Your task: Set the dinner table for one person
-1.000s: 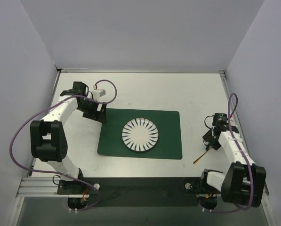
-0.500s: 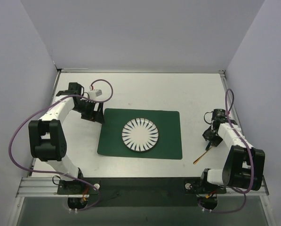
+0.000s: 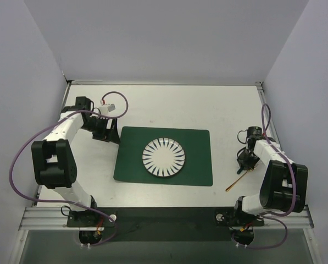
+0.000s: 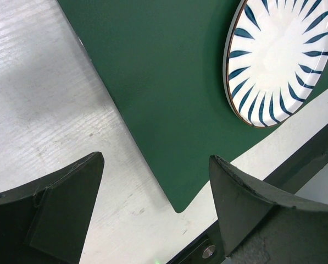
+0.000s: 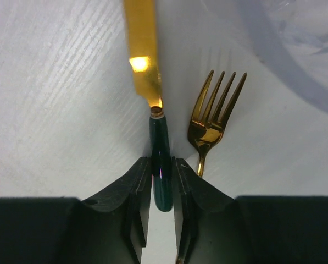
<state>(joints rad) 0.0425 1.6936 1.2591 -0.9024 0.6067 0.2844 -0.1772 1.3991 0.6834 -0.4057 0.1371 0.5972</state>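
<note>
White walls on three sides. Dinner table filled booth floor: white top, metal rail along near edge. Dark green placemat lay mid-table, striped plate on it. Right gripper, near table's right edge, pinched dark handle of gold-bladed knife. Gold fork lay just beside. Left gripper hung spread wide, holding nothing, by placemat's left edge.
</note>
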